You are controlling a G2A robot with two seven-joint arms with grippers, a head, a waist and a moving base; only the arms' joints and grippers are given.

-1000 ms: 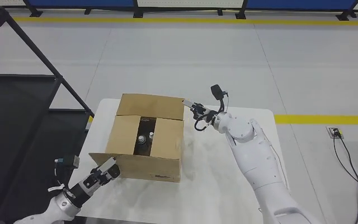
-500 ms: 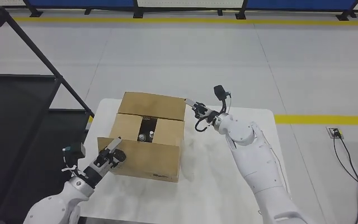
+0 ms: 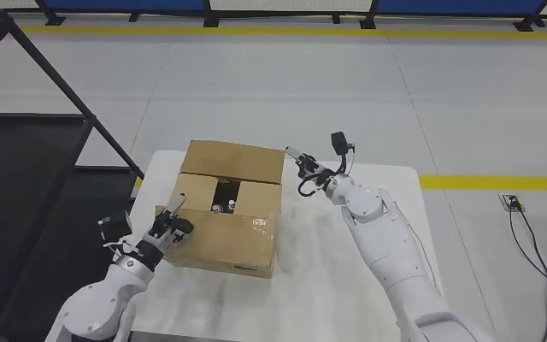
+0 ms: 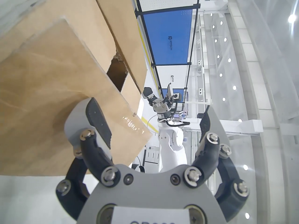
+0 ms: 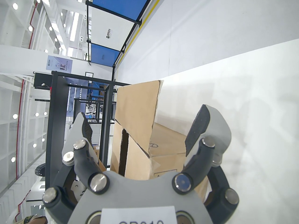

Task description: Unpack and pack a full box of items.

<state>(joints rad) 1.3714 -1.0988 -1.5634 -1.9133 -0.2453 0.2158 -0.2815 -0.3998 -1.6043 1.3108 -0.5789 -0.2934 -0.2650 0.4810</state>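
A cardboard box (image 3: 224, 248) stands on the left half of the white table (image 3: 342, 274). Its far flap (image 3: 235, 160) and near flap (image 3: 218, 232) stand raised. The two inner flaps leave a dark gap where bottle tops (image 3: 224, 206) show. My left gripper (image 3: 175, 222) is open at the near flap's left corner. In the left wrist view the left gripper (image 4: 150, 115) has one finger (image 4: 97, 120) against that flap (image 4: 58, 94). My right gripper (image 3: 299, 161) hangs open just right of the far flap's corner. In the right wrist view the right gripper (image 5: 142, 117) faces the far flap (image 5: 137, 113) and holds nothing.
A black metal frame (image 3: 85, 128) stands off the table's left side, close to the left arm. Bare table surface stretches to the right of the box and in front of it. The floor behind carries a yellow line (image 3: 479, 181).
My left gripper has risen slightly and shifted a little at the box's near-left corner. The near flap has swung up from lying outward. My right gripper has drifted slightly right of the far flap.
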